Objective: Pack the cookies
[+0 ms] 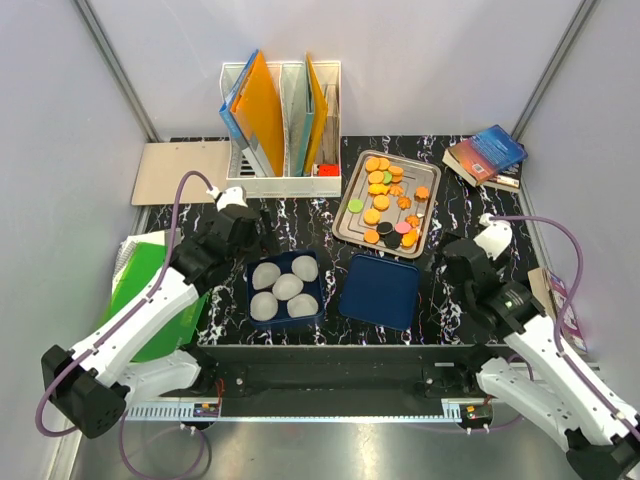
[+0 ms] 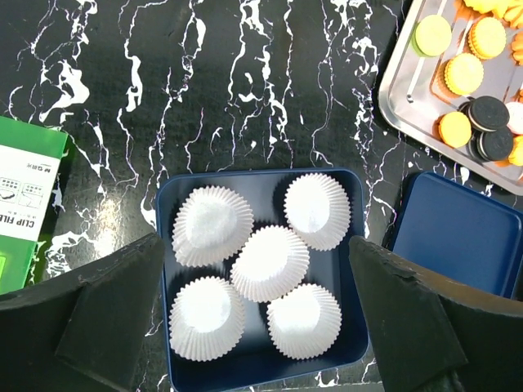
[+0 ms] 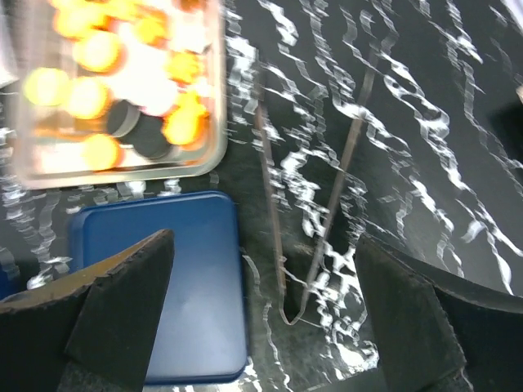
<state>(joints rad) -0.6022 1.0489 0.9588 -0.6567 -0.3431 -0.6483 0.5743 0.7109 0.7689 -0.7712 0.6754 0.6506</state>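
Observation:
The cookies [image 1: 385,200], mostly orange with a few black, green and pink, lie on a metal tray [image 1: 350,215] at the back right. They also show in the left wrist view [image 2: 464,73] and, blurred, in the right wrist view [image 3: 122,90]. A blue box [image 1: 253,300] holds several white paper cups [image 2: 270,261]. Its blue lid [image 1: 380,291] lies to the right. My left gripper [image 2: 253,269] is open and empty above the box. My right gripper [image 3: 263,245] is open and empty above thin metal tongs [image 3: 278,220] lying beside the lid [image 3: 163,286].
A white file organiser [image 1: 282,125] with folders stands at the back. Books [image 1: 487,155] lie at the back right. A green clip file sits at the left, also in the left wrist view [image 2: 29,204]. A tan clipboard [image 1: 180,172] lies at the back left.

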